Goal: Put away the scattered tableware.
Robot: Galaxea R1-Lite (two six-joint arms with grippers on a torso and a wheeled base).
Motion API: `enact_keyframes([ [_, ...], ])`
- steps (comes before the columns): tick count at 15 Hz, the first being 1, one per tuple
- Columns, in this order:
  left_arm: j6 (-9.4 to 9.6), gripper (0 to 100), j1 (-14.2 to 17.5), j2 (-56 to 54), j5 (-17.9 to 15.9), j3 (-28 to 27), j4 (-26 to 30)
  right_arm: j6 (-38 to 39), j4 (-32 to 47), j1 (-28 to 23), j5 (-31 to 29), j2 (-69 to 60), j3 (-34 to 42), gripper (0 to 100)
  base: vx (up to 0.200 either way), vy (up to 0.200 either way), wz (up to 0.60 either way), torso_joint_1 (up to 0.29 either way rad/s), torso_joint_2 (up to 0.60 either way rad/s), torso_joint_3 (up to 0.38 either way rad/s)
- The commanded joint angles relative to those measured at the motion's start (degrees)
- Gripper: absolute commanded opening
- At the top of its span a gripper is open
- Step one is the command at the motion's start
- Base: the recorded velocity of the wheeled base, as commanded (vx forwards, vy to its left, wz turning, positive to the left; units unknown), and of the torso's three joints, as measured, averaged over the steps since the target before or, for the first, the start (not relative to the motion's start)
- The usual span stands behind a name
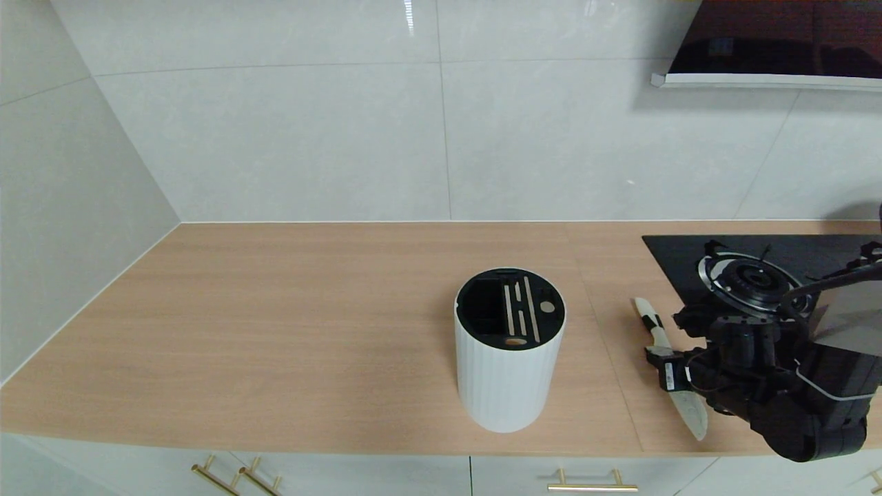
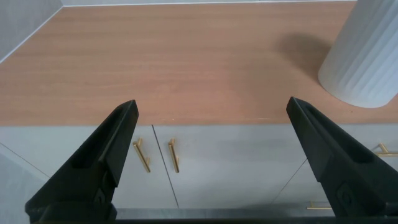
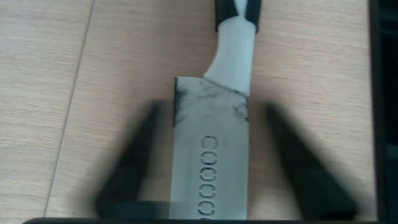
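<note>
A knife (image 1: 653, 327) with a pale blade and a white-and-black handle lies flat on the wooden counter, right of the holder. My right gripper (image 1: 670, 375) hangs low over its blade and is closing. In the right wrist view the gripper (image 3: 211, 162) has one finger on each side of the blade (image 3: 211, 143), with a narrow gap at both sides. The white ribbed cylindrical holder (image 1: 508, 358) stands upright mid-counter, its black top cut with slots. My left gripper (image 2: 211, 109) is open and holds nothing, in front of the counter's front edge, with the holder (image 2: 364, 56) off to one side.
A black gas hob (image 1: 751, 275) with a round burner sits just behind the right arm. A dark range hood (image 1: 772, 41) hangs on the tiled wall above it. Cabinet doors with brass handles (image 2: 142, 155) run below the counter. Bare counter (image 1: 275, 310) stretches to the left.
</note>
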Motion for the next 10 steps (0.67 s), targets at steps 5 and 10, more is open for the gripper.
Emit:
enact_keyframes([
  [5,-0.01,100,0.0,0.1,0.0,0.0,0.0,0.0,0.4,0.0,-0.1,0.4,-0.2,0,0.0,0.0,0.0,0.0,0.0,0.0],
  [10,0.08,100,-0.1,0.1,0.0,0.0,0.0,0.4,0.7,-0.2,-0.3,-7.4,1.0,0,0.0,0.0,0.0,0.0,0.0,0.0],
])
